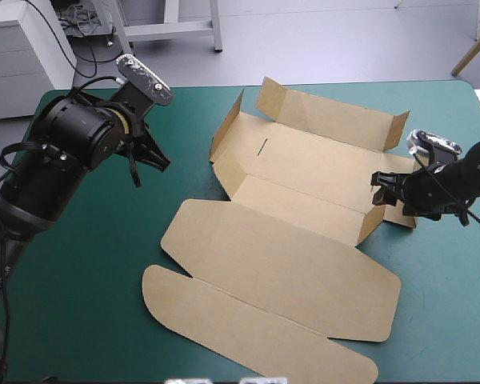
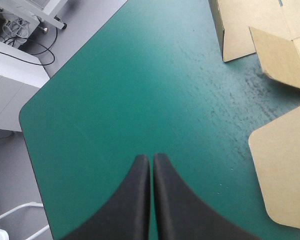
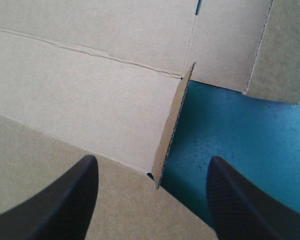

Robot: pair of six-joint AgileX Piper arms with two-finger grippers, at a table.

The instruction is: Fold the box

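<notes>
The brown box (image 1: 320,164) lies opened out mid-table. Its far long wall and both end flaps are partly raised. Its lid panel (image 1: 280,268) and rounded tuck flap (image 1: 248,328) lie flat toward the front edge. My left gripper (image 1: 162,162) hovers shut over bare cover left of the box. In the left wrist view the gripper (image 2: 151,161) holds nothing, and the box's corner (image 2: 240,30) and lid (image 2: 285,175) lie off to one side. My right gripper (image 1: 380,190) is open at the box's right end. In the right wrist view it (image 3: 152,172) straddles a raised flap edge (image 3: 171,127).
Teal-green cover (image 1: 88,264) stretches from the box to the table's left edge. The table's far left corner (image 2: 27,112) shows ahead of my left gripper. A strip of cover (image 1: 440,272) lies right of the lid.
</notes>
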